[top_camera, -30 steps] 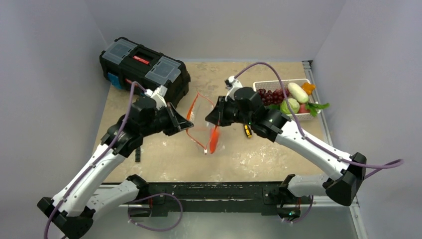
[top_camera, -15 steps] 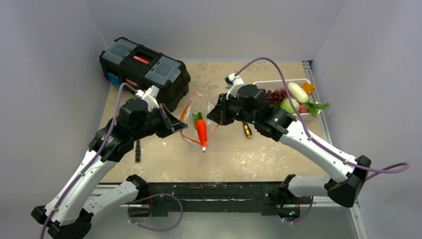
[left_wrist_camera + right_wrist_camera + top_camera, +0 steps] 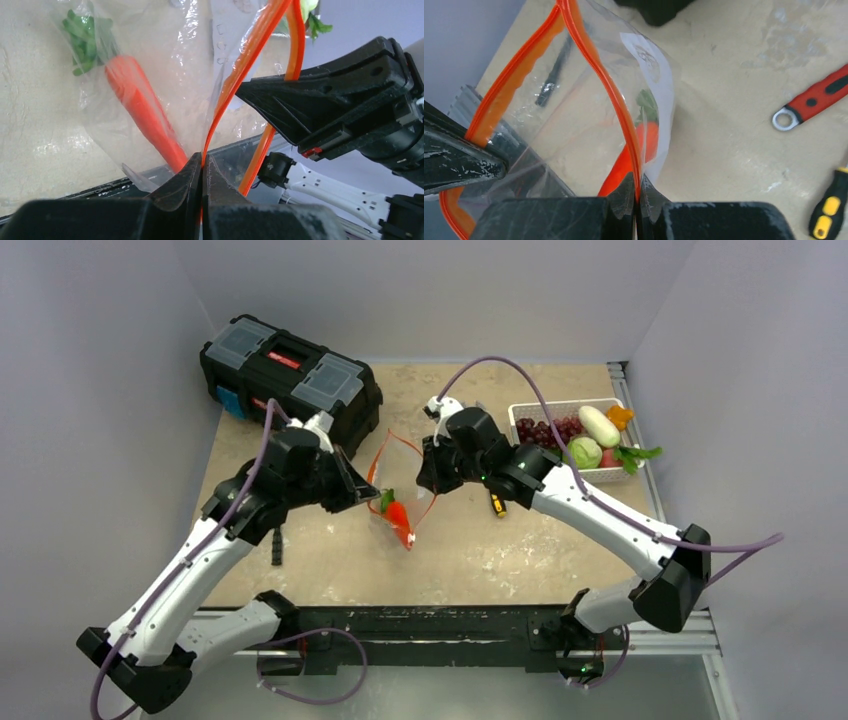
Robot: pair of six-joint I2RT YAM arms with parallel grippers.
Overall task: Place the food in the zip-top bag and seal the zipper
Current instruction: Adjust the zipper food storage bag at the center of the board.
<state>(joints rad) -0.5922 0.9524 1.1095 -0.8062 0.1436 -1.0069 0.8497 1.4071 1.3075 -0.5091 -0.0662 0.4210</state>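
Observation:
The clear zip-top bag (image 3: 398,490) hangs open between my two grippers above the table's middle. An orange carrot (image 3: 397,517) with green leaves lies inside it, also seen in the left wrist view (image 3: 142,112) and the right wrist view (image 3: 650,141). My left gripper (image 3: 362,494) is shut on the left side of the red-orange zipper (image 3: 235,85). My right gripper (image 3: 428,468) is shut on the zipper's other side (image 3: 616,102). The rest of the food, grapes (image 3: 545,431), white radish (image 3: 598,425), green cabbage (image 3: 585,452), orange piece (image 3: 621,416) and greens (image 3: 634,455), lies in the white basket (image 3: 530,407).
A black toolbox (image 3: 288,375) stands at the back left. A red-handled wrench (image 3: 811,100) and a yellow-black screwdriver (image 3: 497,503) lie on the table right of the bag. A small black tool (image 3: 276,545) lies at the left.
Both grippers moved only slightly with the bag. The carrot has swung inside the bag and now lies tilted with its leaves up-left.

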